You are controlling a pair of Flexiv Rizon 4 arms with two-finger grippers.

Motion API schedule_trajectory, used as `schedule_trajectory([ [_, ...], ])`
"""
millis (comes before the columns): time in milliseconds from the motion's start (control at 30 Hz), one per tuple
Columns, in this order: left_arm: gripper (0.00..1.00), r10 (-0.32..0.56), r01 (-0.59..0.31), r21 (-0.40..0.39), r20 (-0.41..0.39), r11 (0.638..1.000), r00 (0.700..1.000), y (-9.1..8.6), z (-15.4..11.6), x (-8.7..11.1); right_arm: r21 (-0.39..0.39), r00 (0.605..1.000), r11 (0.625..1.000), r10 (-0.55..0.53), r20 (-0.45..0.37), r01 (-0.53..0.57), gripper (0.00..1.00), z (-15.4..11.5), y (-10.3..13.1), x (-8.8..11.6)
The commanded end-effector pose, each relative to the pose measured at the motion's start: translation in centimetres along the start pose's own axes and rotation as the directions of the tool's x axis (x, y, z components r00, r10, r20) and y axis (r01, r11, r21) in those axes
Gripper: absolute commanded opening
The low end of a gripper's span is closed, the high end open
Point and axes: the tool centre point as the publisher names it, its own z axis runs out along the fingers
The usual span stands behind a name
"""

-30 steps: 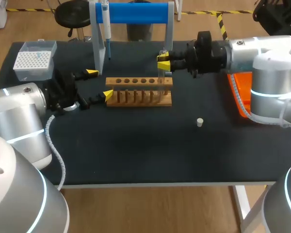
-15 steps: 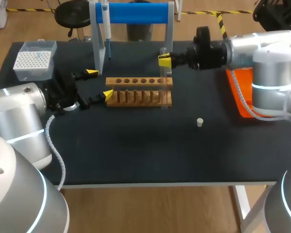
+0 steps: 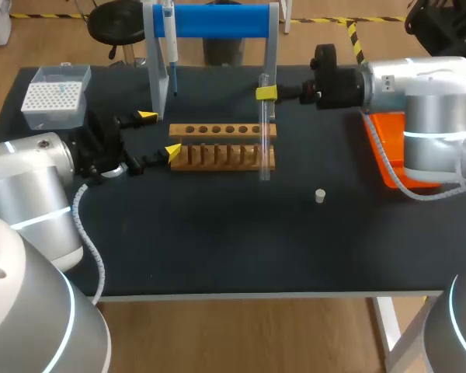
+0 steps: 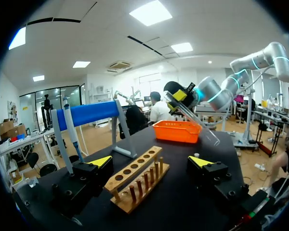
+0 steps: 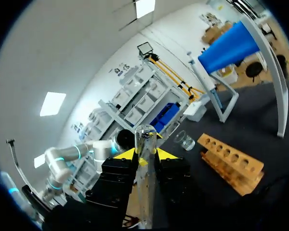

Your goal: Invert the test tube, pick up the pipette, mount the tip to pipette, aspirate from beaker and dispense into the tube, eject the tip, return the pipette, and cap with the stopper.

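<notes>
My right gripper (image 3: 266, 93) is shut on a clear test tube (image 3: 263, 144), held in the air over the right end of the wooden rack (image 3: 217, 148). In the left wrist view the test tube (image 4: 195, 118) slants down from the right gripper (image 4: 180, 95). In the right wrist view the tube (image 5: 145, 183) runs between the yellow fingertips (image 5: 127, 155). My left gripper (image 3: 160, 134) stands open just left of the rack (image 4: 137, 180), nothing between its fingers. The pipette (image 3: 171, 47) hangs on the blue stand (image 3: 217, 21). A small white stopper (image 3: 320, 195) lies right of centre.
A clear box of tips (image 3: 56, 95) stands at the back left. An orange tray (image 3: 388, 155) lies at the right edge under my right arm. A small glass beaker (image 5: 184, 140) shows beyond the rack (image 5: 233, 163) in the right wrist view.
My right gripper has turned the tube it already held; the tube's long end now hangs down in front of the rack. The left arm has stayed still.
</notes>
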Motion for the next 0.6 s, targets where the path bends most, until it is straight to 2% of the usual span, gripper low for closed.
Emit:
schedule_trajectory([
  [33,1.0,0.001,-0.001,0.001,0.003,1.0,1.0,0.1,0.0,0.1,0.021,0.902,0.902,0.43,0.028,-0.43,0.0,-0.2,-0.3,0.0],
  [300,1.0,0.001,-0.001,0.001,0.003,1.0,1.0,0.1,0.0,0.1,0.044,0.852,0.851,0.521,0.054,-0.523,0.0,-0.4,-1.0,-0.2],
  [600,1.0,0.001,-0.001,0.001,0.003,1.0,1.0,0.1,0.0,0.1,0.064,0.832,0.83,0.553,0.046,-0.555,0.0,-0.3,-1.4,-0.2],
])
